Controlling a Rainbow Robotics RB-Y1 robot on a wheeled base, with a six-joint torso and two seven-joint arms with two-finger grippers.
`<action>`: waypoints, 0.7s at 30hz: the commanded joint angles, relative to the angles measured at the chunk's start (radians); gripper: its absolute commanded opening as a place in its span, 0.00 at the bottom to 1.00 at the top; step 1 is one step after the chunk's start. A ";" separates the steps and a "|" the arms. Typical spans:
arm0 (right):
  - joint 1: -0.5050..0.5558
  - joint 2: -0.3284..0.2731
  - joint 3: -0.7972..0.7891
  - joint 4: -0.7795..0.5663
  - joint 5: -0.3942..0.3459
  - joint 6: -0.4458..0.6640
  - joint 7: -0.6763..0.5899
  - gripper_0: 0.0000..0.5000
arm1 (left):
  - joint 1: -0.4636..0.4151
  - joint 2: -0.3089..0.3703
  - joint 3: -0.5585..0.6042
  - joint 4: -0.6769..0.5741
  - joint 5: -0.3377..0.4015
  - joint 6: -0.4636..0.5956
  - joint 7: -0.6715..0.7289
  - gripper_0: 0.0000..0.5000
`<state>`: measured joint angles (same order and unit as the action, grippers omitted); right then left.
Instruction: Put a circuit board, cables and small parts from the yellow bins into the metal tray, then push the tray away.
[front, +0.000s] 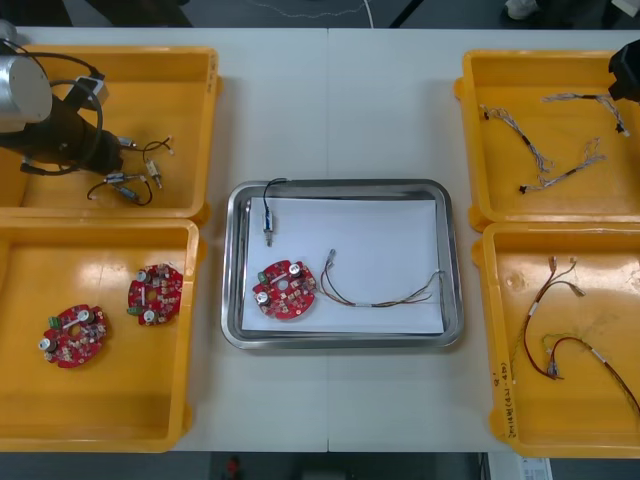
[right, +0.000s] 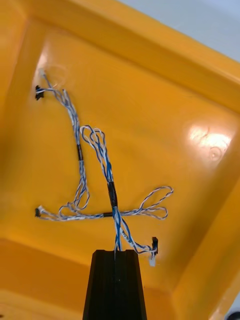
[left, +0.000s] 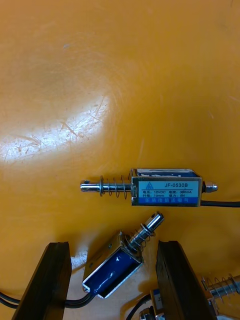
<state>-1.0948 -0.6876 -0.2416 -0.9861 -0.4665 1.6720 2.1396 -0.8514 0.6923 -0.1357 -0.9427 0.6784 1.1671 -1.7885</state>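
Counter: light counter (front: 340, 110) with yellow bins paired at each side and the tray (front: 452, 260) between them, white inside.
Tray: it already holds a board (front: 285, 289), a small part (front: 269, 222) on a black lead and a red-yellow cable (front: 385, 297). There is no blue-white one yet, so that is likely what you are fetching.
Left claw (left: 112, 245): wide open, low over the far-left bin (front: 130, 52). One finger stands each side of a part (left: 115, 262) that lies slanted between them, not yet gripped. You look set to close across its body.
Second part (left: 167, 187): just beyond the fingertips.
Right claw (right: 116, 252): over the far-right bin (front: 470, 90), fingers together, apparently pinching a blue-white cable (right: 111, 192) near one end so the rest can trail.
Hard to see: you cannot tell how firm that pinch is. The part's lead passes behind a finger. In the front view the right claw is cut by the edge.
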 joint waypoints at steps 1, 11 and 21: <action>-0.023 -0.015 0.019 -0.111 0.008 0.101 -0.038 0.00 | 0.011 -0.005 -0.007 -0.011 0.003 0.008 -0.029 1.00; -0.023 -0.013 0.021 -0.298 -0.011 0.248 -0.082 0.00 | 0.038 -0.005 -0.007 -0.011 0.007 -0.020 -0.031 1.00; 0.000 0.013 0.047 -0.444 -0.103 0.248 -0.110 0.00 | 0.043 -0.005 -0.007 -0.011 0.007 -0.030 -0.034 0.00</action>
<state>-1.0941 -0.6871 -0.2343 -1.3496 -0.5296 1.9163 2.0780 -0.8360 0.6923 -0.1357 -0.9436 0.6818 1.1471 -1.7885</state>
